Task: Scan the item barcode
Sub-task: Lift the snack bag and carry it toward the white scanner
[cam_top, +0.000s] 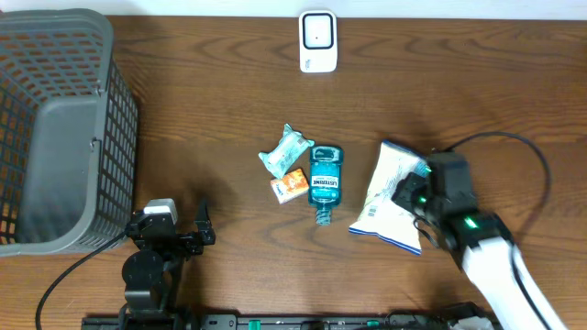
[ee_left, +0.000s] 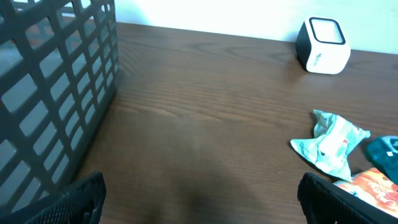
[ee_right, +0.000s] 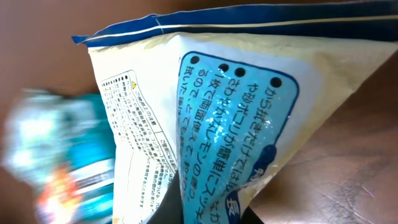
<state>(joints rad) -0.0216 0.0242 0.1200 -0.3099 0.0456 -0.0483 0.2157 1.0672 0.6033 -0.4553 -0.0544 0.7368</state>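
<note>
Wooden table [cam_top: 229, 110]; white pouch [cam_top: 383, 188] between right pincer [cam_top: 413, 194] tips.

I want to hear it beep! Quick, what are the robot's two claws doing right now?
Left claw: open, holding nothing.
Right claw: closed on the white-and-blue bag.

Dark wood table [cam_top: 220, 101] before me. On my left, grey mesh basket [cam_top: 55, 23] sits at table edge. At far edge, near middle, white scanner [cam_top: 317, 40] stands. Cluster in centre: teal crinkled packet [cam_top: 287, 149], small orange packet [cam_top: 290, 186] just beside it on my side, blue mouthwash bottle [cam_top: 325, 179] lying flat against both, cap toward me. Right of bottle, apart from it, white-and-blue pouch [cam_top: 385, 197] is held above wood by right claw.
</note>
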